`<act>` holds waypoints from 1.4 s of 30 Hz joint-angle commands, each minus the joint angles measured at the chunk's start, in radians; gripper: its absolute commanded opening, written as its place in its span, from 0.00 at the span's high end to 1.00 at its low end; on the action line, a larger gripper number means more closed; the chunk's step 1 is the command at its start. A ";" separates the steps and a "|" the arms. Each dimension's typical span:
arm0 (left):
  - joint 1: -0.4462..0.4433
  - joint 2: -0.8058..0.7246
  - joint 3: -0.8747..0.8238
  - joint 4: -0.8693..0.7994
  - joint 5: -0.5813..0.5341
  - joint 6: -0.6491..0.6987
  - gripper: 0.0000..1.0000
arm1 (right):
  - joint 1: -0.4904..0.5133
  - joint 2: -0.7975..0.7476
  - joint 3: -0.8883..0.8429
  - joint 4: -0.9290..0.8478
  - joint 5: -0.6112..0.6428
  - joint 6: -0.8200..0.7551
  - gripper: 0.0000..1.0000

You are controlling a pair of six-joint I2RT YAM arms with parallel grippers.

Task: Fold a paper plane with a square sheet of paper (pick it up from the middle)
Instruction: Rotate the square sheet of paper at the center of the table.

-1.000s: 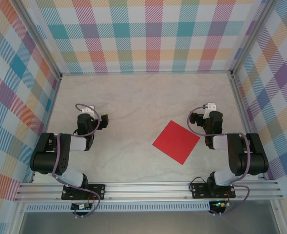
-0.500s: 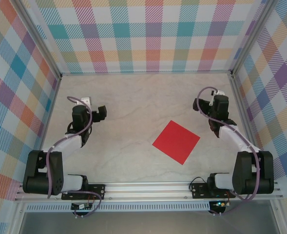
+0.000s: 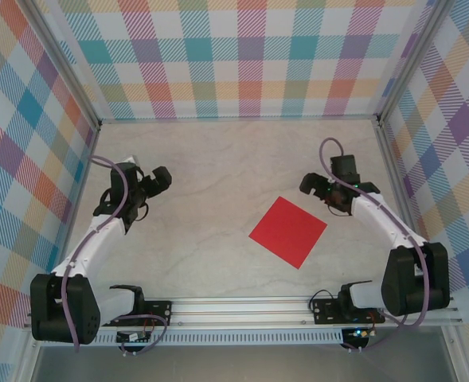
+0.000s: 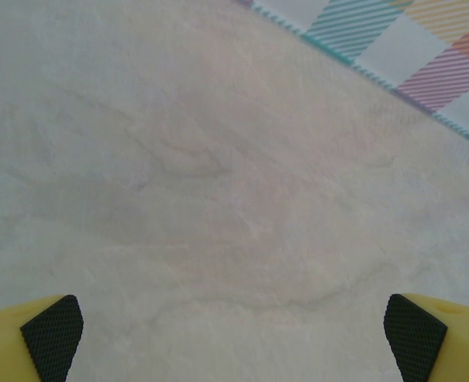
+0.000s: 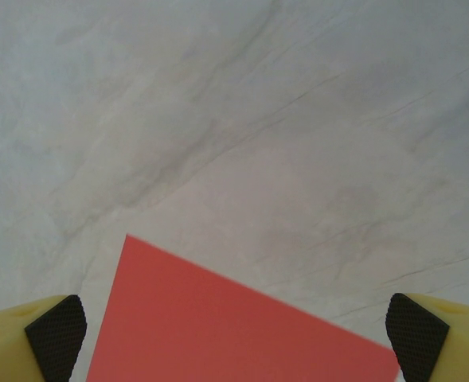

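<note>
While both arms are hanging over the table (image 3: 218, 159), the right gripper (image 5: 234, 328) is holding its jaws spread wide, gripping nothing. The square sheet of paper (image 3: 288, 231) is lying flat just beside it, untouched, with one corner showing between the pads (image 5: 56, 326) in the right wrist view. The left gripper (image 4: 232, 333), equally wide and empty, is facing bare tabletop and a strip of checked wall (image 4: 409, 48), well apart from the sheet.

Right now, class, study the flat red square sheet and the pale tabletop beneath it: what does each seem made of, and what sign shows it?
The flat red square sheet looks like thin matt paper: it lies flat with crisp edges, no glare. The pale tabletop looks like marble-patterned laminate or stone, judging by grey veins; which is unclear.
</note>
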 commanded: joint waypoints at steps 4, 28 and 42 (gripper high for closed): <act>-0.009 0.021 0.087 -0.189 0.079 -0.011 0.00 | 0.215 0.178 0.141 -0.140 0.169 0.109 0.00; -0.013 0.048 0.087 -0.167 0.140 -0.001 0.00 | 0.399 0.573 0.306 -0.052 -0.040 0.225 0.00; -0.015 0.052 0.097 -0.174 0.154 -0.004 0.00 | 0.519 0.631 0.504 -0.117 -0.022 0.143 0.00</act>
